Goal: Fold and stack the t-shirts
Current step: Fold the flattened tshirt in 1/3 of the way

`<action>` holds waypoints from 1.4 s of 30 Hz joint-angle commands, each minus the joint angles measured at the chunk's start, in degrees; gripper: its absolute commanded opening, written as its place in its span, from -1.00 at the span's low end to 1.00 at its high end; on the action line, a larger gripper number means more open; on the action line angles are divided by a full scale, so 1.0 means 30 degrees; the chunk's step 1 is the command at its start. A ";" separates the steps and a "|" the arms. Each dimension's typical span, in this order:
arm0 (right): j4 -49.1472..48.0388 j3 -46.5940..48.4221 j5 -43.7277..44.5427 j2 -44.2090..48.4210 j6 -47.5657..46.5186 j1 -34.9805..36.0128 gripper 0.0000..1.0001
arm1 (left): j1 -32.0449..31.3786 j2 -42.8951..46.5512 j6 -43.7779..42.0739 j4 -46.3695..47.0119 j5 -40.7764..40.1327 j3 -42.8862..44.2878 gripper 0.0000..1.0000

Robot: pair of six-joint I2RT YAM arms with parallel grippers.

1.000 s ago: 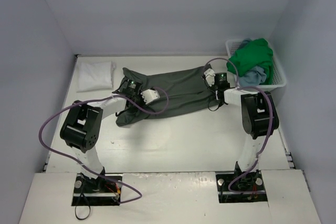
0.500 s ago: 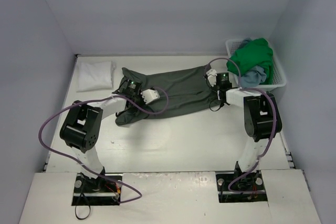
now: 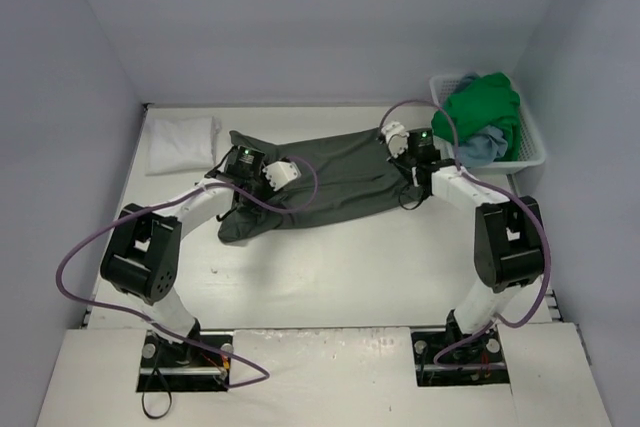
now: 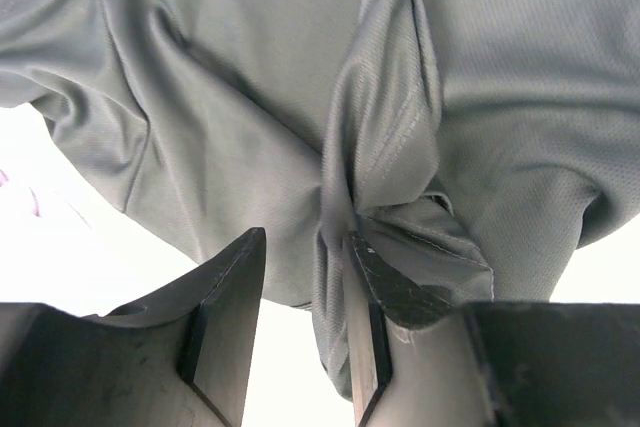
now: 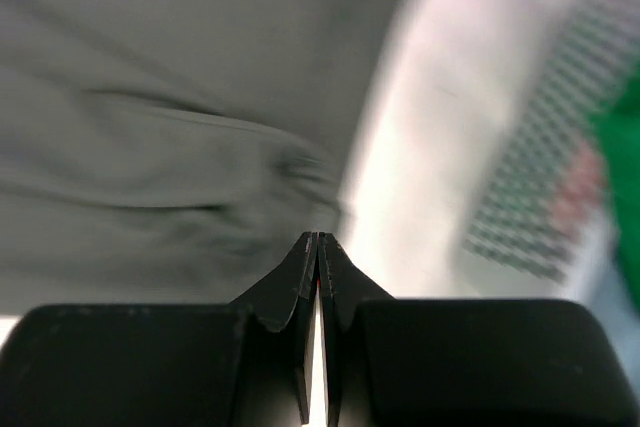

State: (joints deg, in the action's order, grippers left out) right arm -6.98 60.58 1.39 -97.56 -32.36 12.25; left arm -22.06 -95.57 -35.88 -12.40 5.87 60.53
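One olive shirt (image 3: 340, 172) lies across the worktop (image 3: 330, 267), its long axis running left to right. At its left end our left end effector (image 4: 305, 247) stands spread astride a raised fold (image 4: 375, 147). At its right edge our right end effector (image 5: 317, 239) is pressed together, moving empty above the cloth.

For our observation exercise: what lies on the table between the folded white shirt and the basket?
The dark olive-grey shirt, spread out between the white shirt and the basket; the top external view shows it.
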 commanded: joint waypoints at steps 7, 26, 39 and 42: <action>0.1039 0.0900 -0.3391 -0.2985 -0.0610 0.2069 -1.00 | -0.0028 0.0245 0.0885 -0.0348 0.0152 0.1532 -0.37; 0.3877 -0.0796 -0.3509 -0.0443 -0.1283 0.2069 -1.00 | -0.0057 -0.2065 0.1413 -0.0377 0.1472 0.0536 -0.86; 0.8685 -0.1939 -0.5091 0.4830 -0.1928 0.2420 -1.00 | -0.0087 -0.0491 0.0271 -0.4414 0.3111 -0.1044 -0.95; 0.8657 -0.2320 -0.5354 0.4923 -0.1957 0.2420 -1.00 | -0.0058 0.0653 0.0270 -0.4683 0.3024 -0.1397 -0.95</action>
State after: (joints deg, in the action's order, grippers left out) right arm 16.23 54.74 -12.97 -84.25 -37.58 19.20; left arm -22.17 -97.49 -34.11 -18.33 12.51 57.67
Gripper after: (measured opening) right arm 0.001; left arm 0.028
